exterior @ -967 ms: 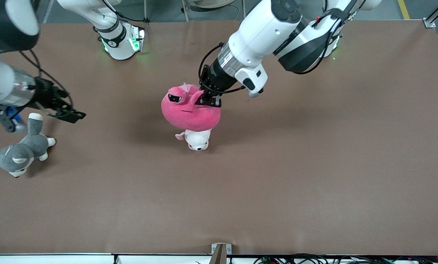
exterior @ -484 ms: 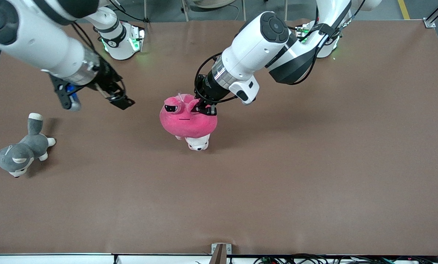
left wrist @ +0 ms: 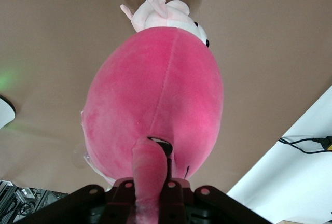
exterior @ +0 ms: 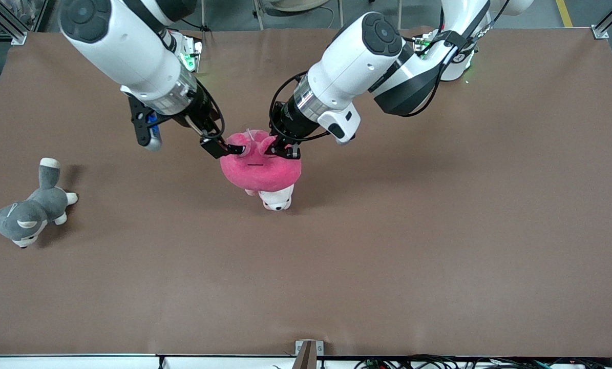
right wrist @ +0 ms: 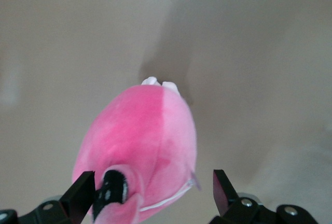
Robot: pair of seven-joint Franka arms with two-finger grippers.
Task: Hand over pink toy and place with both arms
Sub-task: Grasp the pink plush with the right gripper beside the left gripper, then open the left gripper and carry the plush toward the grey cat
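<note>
Since a second ago the right gripper (exterior: 227,149) has swung in from over the grey plush's end of the surface and now sits at the pink toy (exterior: 259,169), while the left gripper (exterior: 281,149) has carried that toy slightly lower and keeps its hold. The pink toy hangs in the air over the middle of the surface (exterior: 439,230), above the small pale pink-and-white plush (exterior: 275,197) that lies on the brown cover and is partly hidden by it. The left gripper's jaws are pinching a stalk of the toy, which the left wrist view shows running up between them (left wrist: 150,177). The right gripper's jaws are spread wide, with the toy's black-eyed stalk (right wrist: 111,193) and upper body between them, not yet clamped. Well apart, toward the right arm's end of the surface, a grey-and-white wolf plush (exterior: 26,212) lies on its side.
</note>
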